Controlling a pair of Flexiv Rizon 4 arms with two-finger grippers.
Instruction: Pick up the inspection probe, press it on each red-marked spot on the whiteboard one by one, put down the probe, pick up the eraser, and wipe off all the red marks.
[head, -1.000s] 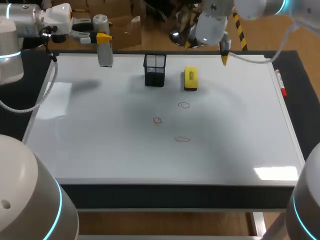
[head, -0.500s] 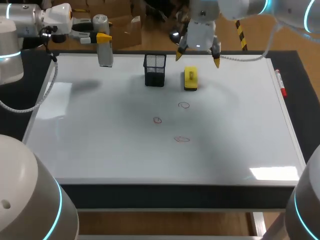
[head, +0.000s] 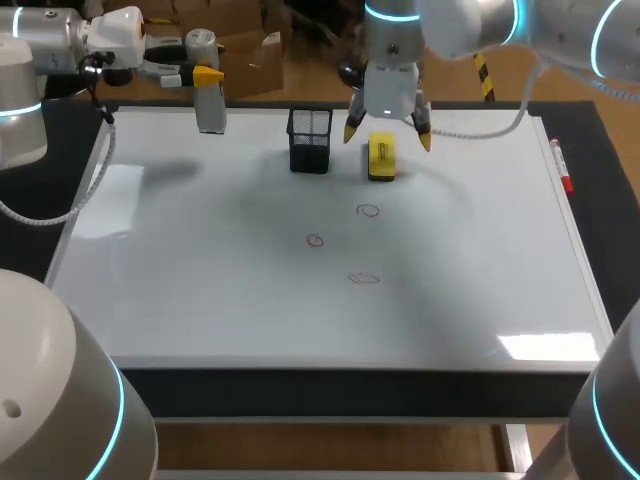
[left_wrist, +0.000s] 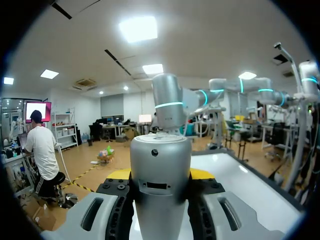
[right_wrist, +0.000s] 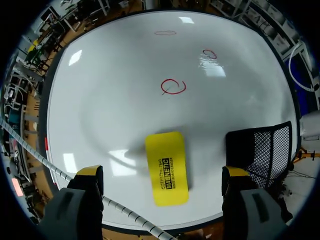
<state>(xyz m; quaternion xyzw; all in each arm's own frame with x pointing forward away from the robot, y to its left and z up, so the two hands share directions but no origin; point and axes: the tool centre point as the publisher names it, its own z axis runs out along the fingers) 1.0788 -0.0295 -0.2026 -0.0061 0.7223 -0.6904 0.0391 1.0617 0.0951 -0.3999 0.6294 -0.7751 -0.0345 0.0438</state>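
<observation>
Left gripper (head: 208, 78): at the far left corner of the board, above its far edge; I see its fingers clamped from two sides on the probe.
Grey cylindrical metal inspection probe (head: 210, 108): upright in the left gripper, clear of the board surface; in my left wrist view it fills the space between the yellow tips.
White rectangular whiteboard (head: 200, 300): lies flat and covers most of the table.
Black wire-mesh pen holder (head: 310, 140): stands upright near the far edge of the whiteboard, just to the left of the eraser and apart from it.
Three red-marked spots (head: 316, 241): small red rings near the middle of the whiteboard, nearer to me than the eraser; all three are unwiped.
Yellow block eraser (head: 381, 158): lies flat on the whiteboard near the far edge, its long side pointing towards me.
Right gripper (head: 388, 135): hangs directly over the eraser with its fingers spread wide, one yellow tip on each side of it; neither tip touches it, as far as I can see.
Red marker pen (head: 562, 168): lies along the right edge of the whiteboard, well apart from everything else.
</observation>
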